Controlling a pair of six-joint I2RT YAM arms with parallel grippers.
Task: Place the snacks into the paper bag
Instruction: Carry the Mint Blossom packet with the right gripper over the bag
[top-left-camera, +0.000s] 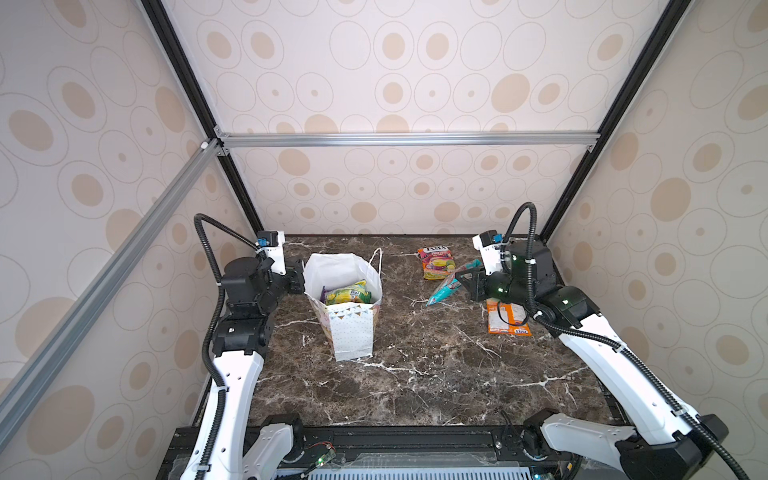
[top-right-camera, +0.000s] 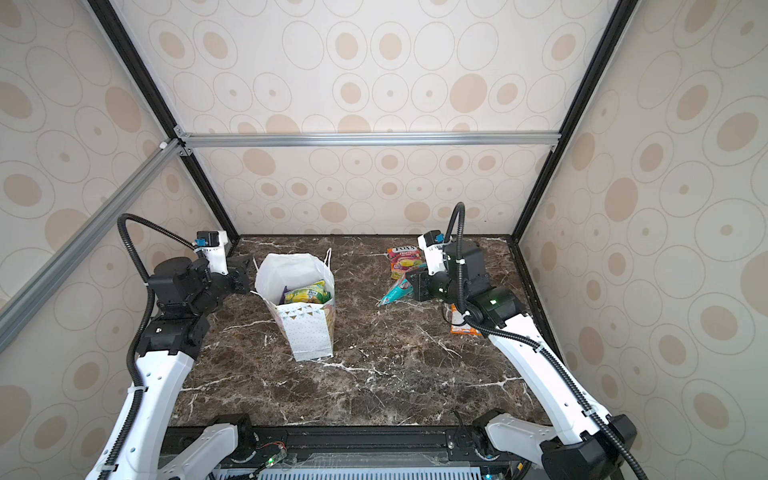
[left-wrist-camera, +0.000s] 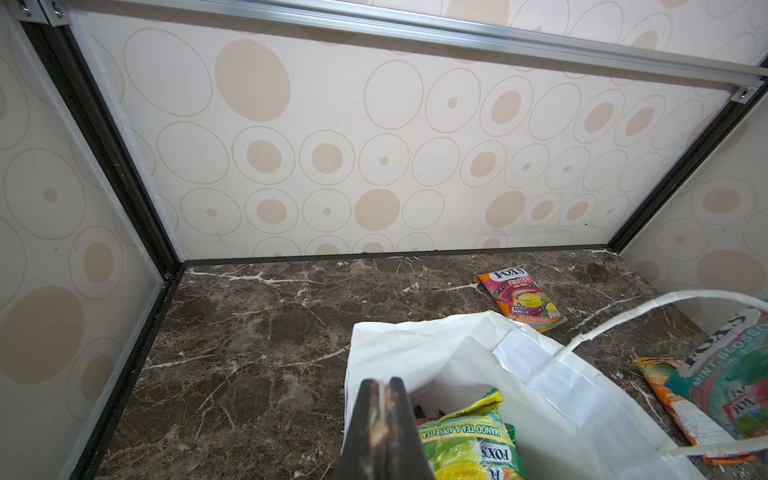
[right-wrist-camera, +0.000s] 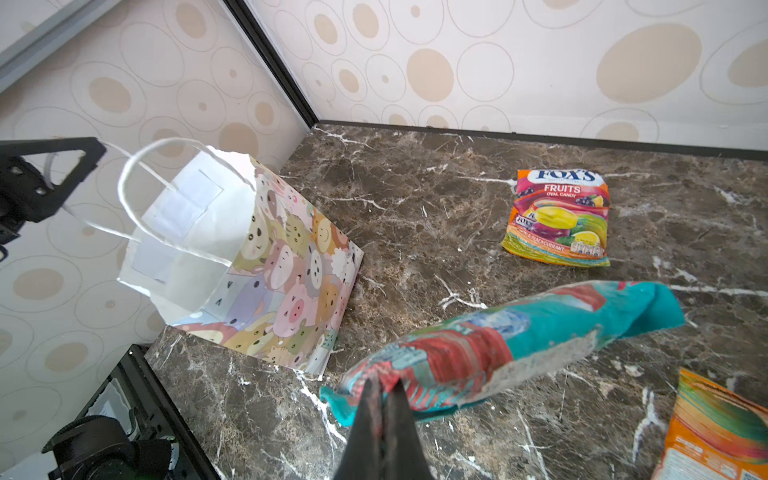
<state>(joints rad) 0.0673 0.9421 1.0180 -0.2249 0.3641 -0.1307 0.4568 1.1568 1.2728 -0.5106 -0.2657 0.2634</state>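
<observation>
Marble surface (top-left-camera: 415, 374): fruits pouch (top-left-camera: 436, 262), orange pouch (right-wrist-camera: 715, 432) lie loose. Both shut: right claw (right-wrist-camera: 384, 390) on teal pouch (right-wrist-camera: 540, 332), left claw (left-wrist-camera: 380, 386) on paper bag (top-left-camera: 353, 332) rim.

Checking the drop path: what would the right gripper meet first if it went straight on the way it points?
Past the teal candy pouch in its jaws, the right gripper likely meets brown marble tabletop, between the white paper gift bag and the orange-pink Fruits pouch; depth unclear.
</observation>
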